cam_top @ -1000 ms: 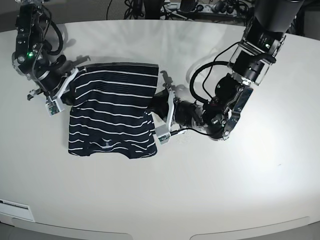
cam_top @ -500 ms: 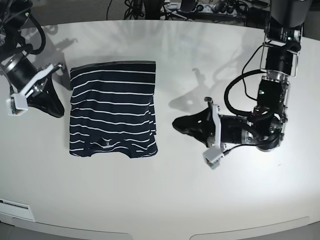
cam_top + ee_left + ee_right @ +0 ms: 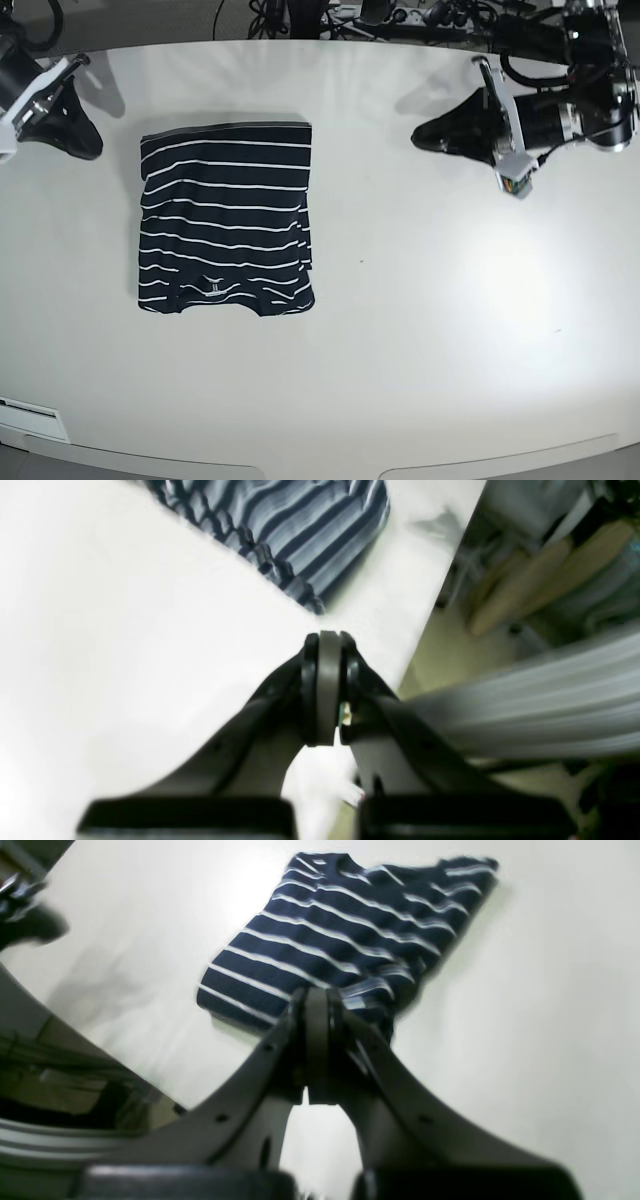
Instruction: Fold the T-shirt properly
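The T-shirt point(image 3: 224, 215) lies folded into a flat rectangle on the white table point(image 3: 420, 340), left of centre, dark navy with thin white stripes, its collar label toward the front edge. It also shows in the right wrist view point(image 3: 350, 925) and, blurred, in the left wrist view point(image 3: 310, 525). My left gripper point(image 3: 420, 134) is shut and empty, held well to the right of the shirt at the back right. My right gripper point(image 3: 90, 150) is shut and empty, off the shirt's back left corner. In both wrist views the fingertips point(image 3: 327, 645) point(image 3: 316, 1000) are pressed together.
Cables and equipment point(image 3: 400, 15) lie behind the table's far edge. A white label point(image 3: 30, 410) sits at the front left corner. In the left wrist view the table's edge point(image 3: 425, 630) runs close beside the left gripper, with floor beyond.
Both grippers have drawn away from the shirt's sides: the left one to the back right, the right one to the back left. The shirt stays folded and has not moved.
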`<action>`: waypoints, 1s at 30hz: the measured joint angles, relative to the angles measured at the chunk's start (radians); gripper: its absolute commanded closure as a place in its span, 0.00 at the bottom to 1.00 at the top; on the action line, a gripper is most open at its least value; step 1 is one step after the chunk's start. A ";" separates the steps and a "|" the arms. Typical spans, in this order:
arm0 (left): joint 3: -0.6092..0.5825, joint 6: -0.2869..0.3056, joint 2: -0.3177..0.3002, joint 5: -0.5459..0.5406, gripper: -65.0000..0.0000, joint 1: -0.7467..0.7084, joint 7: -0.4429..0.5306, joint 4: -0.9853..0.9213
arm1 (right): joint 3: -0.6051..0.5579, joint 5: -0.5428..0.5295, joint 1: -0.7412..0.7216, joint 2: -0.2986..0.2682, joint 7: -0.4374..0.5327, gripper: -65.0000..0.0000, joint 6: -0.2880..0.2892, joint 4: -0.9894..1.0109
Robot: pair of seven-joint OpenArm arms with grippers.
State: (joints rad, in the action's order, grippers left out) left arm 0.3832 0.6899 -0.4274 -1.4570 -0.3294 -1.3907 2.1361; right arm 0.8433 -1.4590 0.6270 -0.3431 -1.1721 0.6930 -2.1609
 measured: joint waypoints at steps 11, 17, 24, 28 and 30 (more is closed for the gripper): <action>0.183 0.003 0.018 -0.002 1.00 -0.564 0.006 0.207 | 0.036 0.001 0.296 0.031 -0.083 1.00 0.000 -0.002; 0.216 0.003 0.093 -0.002 1.00 -0.791 0.003 0.207 | 0.037 0.000 0.462 0.027 -0.124 1.00 0.000 -0.005; 0.216 0.003 0.129 0.076 1.00 -0.903 0.021 0.206 | -0.004 0.010 0.585 0.055 -0.100 1.00 0.000 0.073; 0.193 0.005 0.130 0.202 1.00 -0.853 0.147 0.010 | -0.153 0.250 0.564 0.025 0.105 1.00 0.000 0.263; 0.158 0.008 0.133 0.261 1.00 -0.785 0.184 -0.134 | -0.265 0.383 0.525 -0.006 0.191 1.00 0.001 0.360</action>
State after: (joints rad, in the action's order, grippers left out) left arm 0.5407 0.6979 -0.2947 -1.1957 -1.1145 -1.2068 2.0018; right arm 0.5785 -1.0756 1.1519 -0.3496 -0.9810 0.6937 -1.8004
